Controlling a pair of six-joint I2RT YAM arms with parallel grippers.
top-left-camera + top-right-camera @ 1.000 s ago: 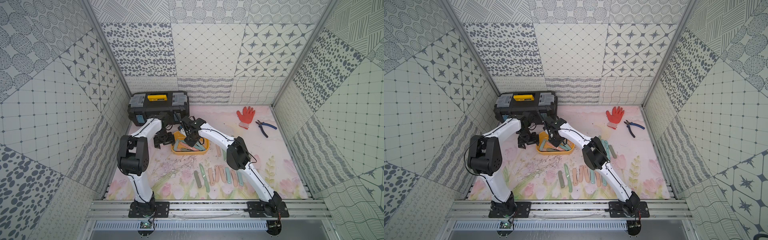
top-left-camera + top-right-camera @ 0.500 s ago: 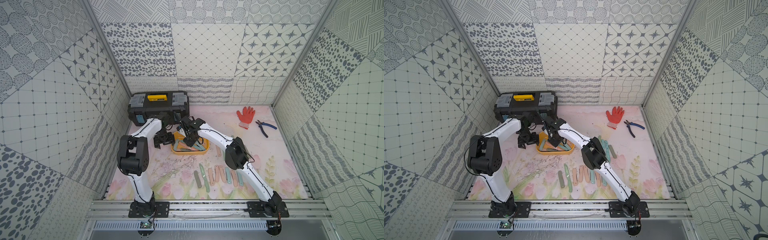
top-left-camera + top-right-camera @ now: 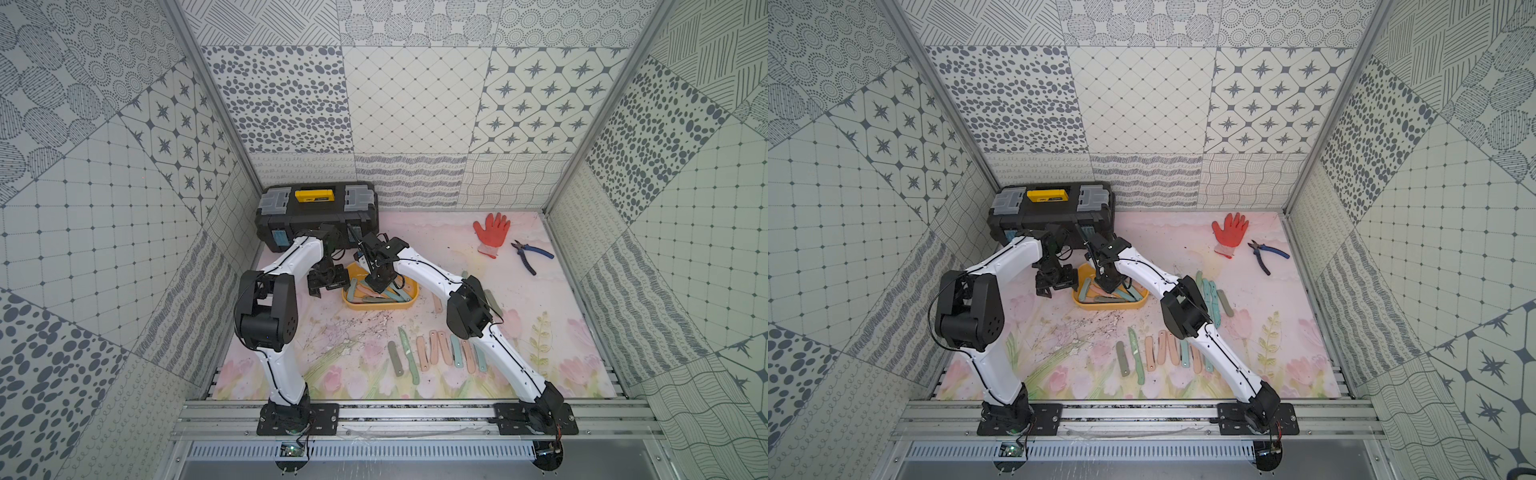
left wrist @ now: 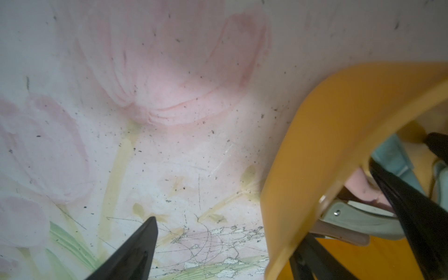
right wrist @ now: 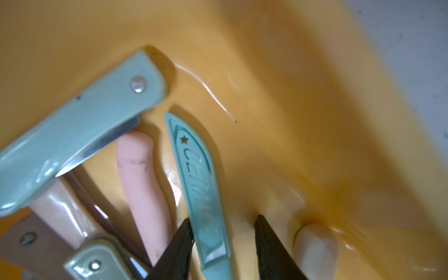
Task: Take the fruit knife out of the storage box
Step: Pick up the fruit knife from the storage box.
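Fruit knives point(image 5: 198, 184) in storage box point(image 3: 374, 306), toolbox point(image 3: 316, 208) behind it, glove point(image 3: 491, 232) well right

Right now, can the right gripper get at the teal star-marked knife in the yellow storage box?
Probably yes: the right gripper straddles the teal knife in the yellow storage box, jaws apart; nothing lies over it.

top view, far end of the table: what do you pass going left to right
black toolbox → red glove → blue-handled pliers
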